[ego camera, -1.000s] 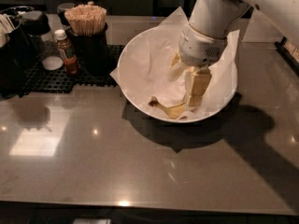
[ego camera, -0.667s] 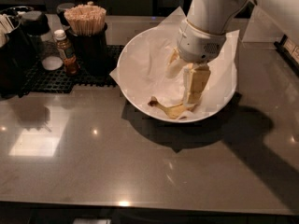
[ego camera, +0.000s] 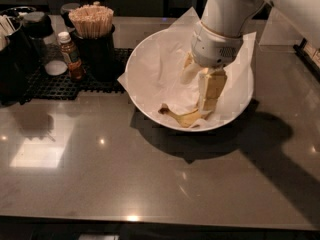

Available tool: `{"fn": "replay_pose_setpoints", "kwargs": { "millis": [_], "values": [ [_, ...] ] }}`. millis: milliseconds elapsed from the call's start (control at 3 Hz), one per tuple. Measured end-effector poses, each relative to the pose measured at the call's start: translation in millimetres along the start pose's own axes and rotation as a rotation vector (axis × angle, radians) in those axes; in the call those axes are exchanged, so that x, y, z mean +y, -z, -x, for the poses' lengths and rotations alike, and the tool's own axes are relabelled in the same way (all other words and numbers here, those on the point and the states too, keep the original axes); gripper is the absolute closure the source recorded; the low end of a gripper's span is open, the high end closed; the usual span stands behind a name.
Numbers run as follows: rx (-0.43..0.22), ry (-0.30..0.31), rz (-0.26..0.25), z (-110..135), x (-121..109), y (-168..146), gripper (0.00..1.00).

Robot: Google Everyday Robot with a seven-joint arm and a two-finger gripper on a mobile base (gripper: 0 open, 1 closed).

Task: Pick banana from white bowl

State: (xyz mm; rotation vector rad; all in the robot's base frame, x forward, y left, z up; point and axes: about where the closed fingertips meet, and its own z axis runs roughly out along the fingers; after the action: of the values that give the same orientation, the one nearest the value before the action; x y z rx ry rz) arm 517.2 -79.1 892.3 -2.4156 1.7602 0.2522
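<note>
Dim overhead light. Gripper (ego camera: 200, 96) inside round white paper-lined bowl (ego camera: 147, 46); heavy shadow right of jaws, glare spots on glossy grey tabletop (ego camera: 100, 184) leftward.

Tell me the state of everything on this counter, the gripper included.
white bowl, upright on the counter, lined with crinkled paper.
banana, lying on the paper near the bowl's front rim.
gripper, lowered into the bowl, right over the banana.
bottle, upright, capped.
stick holder, upright, full of wooden sticks.
</note>
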Motion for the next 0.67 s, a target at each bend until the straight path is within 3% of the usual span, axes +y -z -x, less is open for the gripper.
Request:
{"fn": "replay_pose_setpoints", "kwargs": {
  "millis": [667],
  "values": [
    [-0.003, -0.011, 0.035, -10.5, 0.2, -17.3, 0.35]
  ]
}}
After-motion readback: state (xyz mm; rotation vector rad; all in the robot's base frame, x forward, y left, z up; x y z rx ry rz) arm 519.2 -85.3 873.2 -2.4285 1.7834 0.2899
